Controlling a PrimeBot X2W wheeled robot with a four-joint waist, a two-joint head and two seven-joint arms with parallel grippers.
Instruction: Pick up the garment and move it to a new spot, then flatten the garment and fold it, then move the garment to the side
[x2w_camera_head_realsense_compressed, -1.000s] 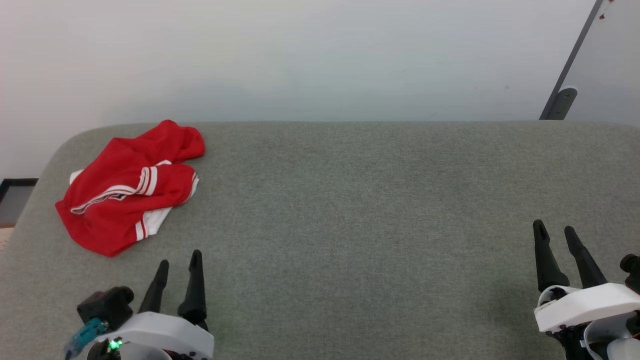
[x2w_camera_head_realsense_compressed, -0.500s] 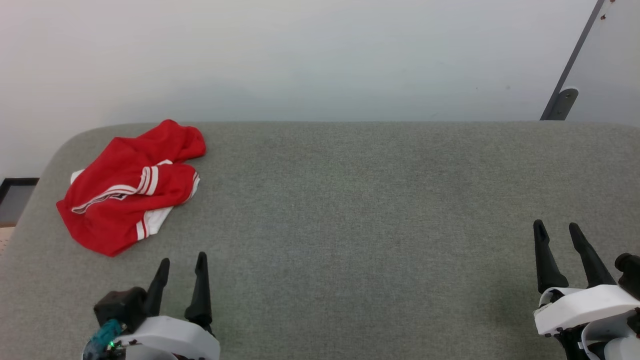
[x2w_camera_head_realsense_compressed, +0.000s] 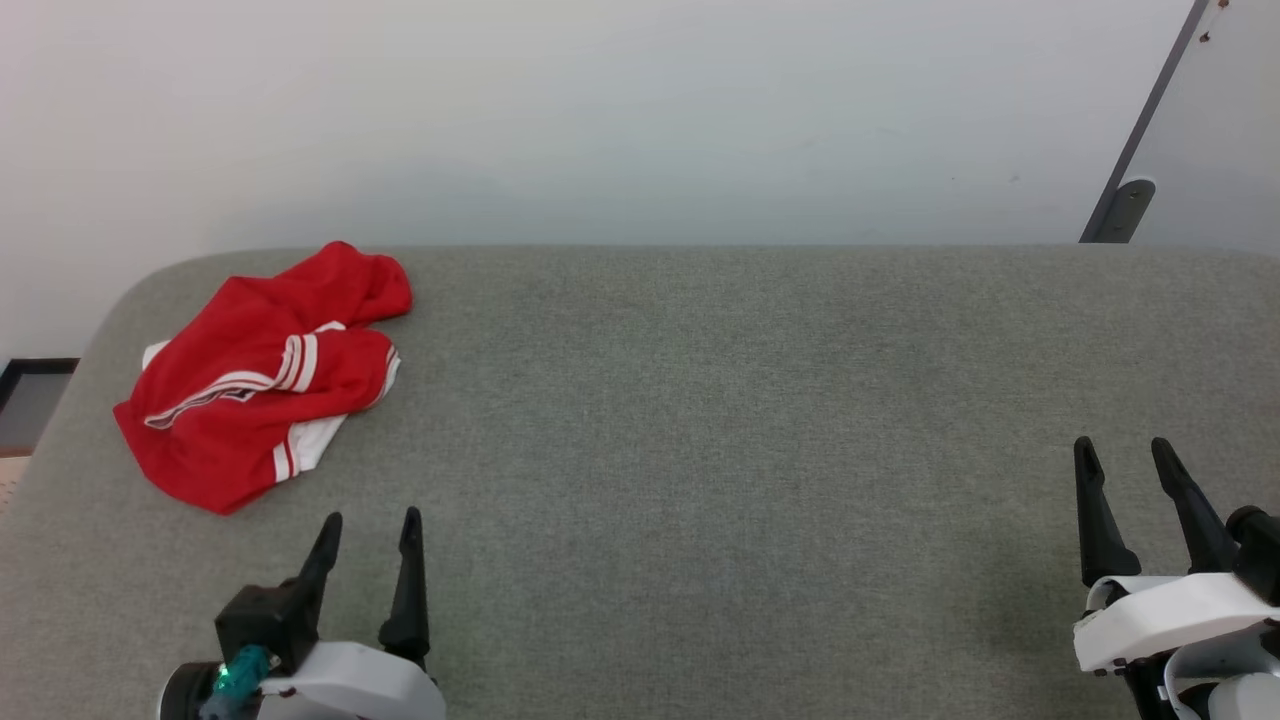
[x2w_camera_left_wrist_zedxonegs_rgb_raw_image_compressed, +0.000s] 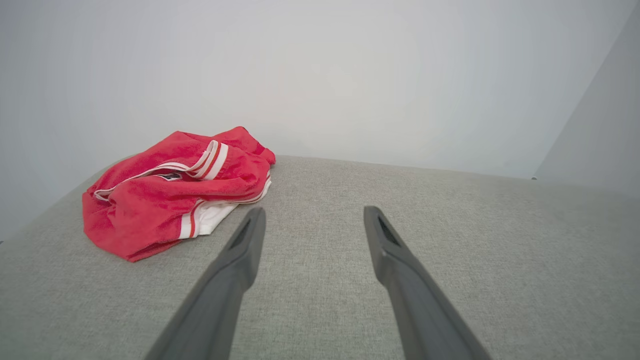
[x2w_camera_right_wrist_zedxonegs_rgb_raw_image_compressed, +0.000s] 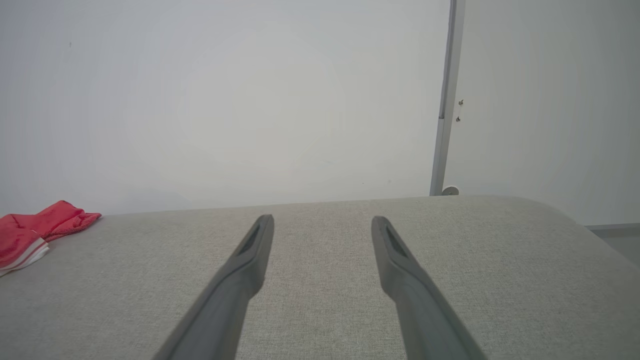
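my left pincer (x2w_camera_head_realsense_compressed: 371, 515) wide open, empty, edged right a little | my right pincer (x2w_camera_head_realsense_compressed: 1122, 442) wide open, empty | red top (x2w_camera_head_realsense_compressed: 250, 400) crumpled, untouched, table (x2w_camera_head_realsense_compressed: 700, 420) far-left corner | pickup not begun

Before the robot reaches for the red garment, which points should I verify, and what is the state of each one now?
1. Left tool open and empty: ok.
2. Right tool open and empty: ok.
3. Garment rests on the grey surface, near its far left corner: ok.
4. Nothing lies between Left tool and Garment: ok.
5. Garment flat: not ok, it is a crumpled heap.
6. Which layer is collar or hem: cannot tell.
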